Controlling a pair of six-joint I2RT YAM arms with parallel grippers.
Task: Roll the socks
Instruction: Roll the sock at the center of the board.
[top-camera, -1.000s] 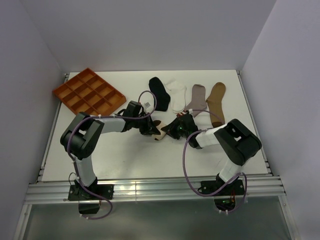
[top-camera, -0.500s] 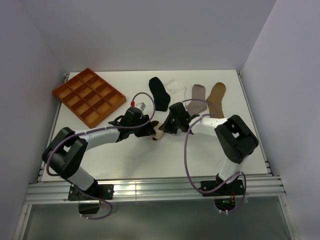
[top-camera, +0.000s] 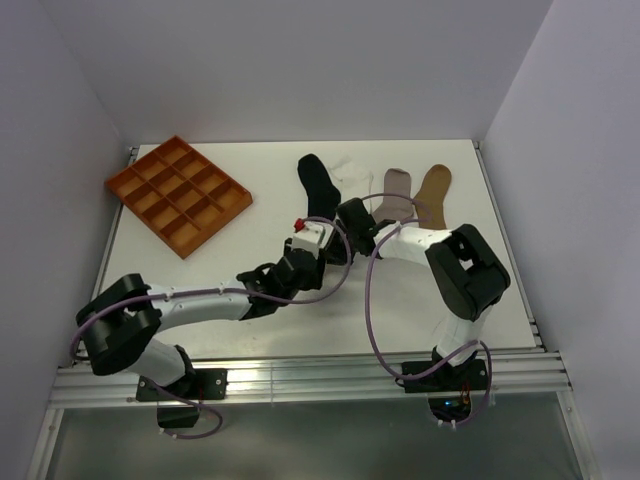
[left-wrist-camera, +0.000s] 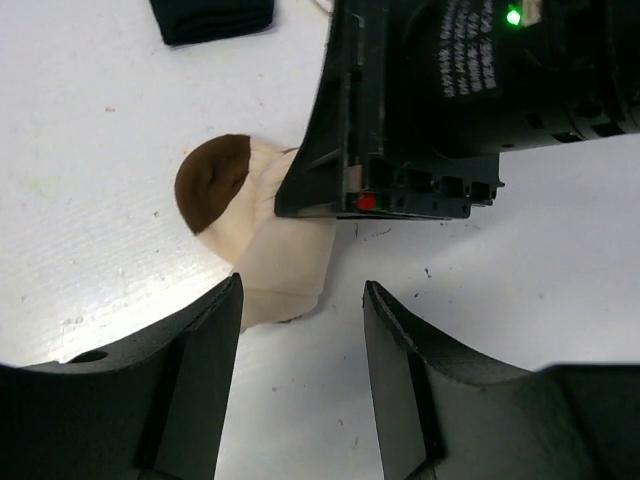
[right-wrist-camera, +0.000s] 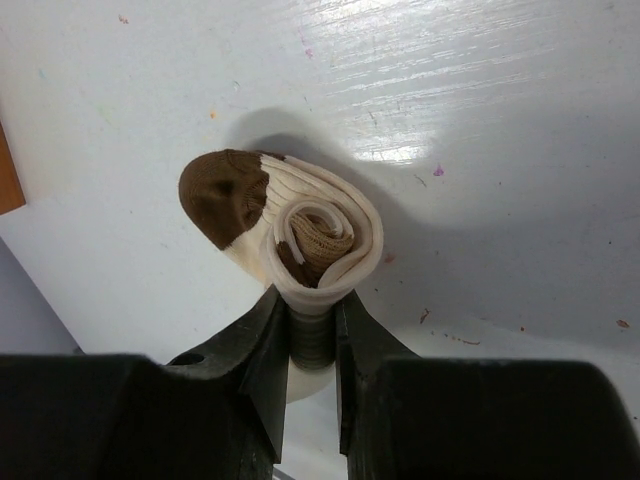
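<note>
The cream sock (right-wrist-camera: 318, 232) with a brown toe is wound into a roll, and my right gripper (right-wrist-camera: 312, 325) is shut on the roll's near end. In the left wrist view the same cream sock (left-wrist-camera: 262, 225) lies on the table under the right gripper's black body (left-wrist-camera: 450, 100). My left gripper (left-wrist-camera: 300, 335) stands open just short of it, with only bare table between its fingers. Both grippers hide this sock from above. Behind them lie the black sock (top-camera: 318, 184), the white sock (top-camera: 349, 170), the grey sock (top-camera: 396, 190) and the tan sock (top-camera: 433, 194).
The orange compartment tray (top-camera: 178, 194) sits at the back left of the white table (top-camera: 200, 260). Both arms meet near the table's middle, close in front of the row of flat socks. Grey walls close in three sides.
My left gripper has opened, and its arm has stretched out low across the table. The right gripper still holds the roll in about the same place.
</note>
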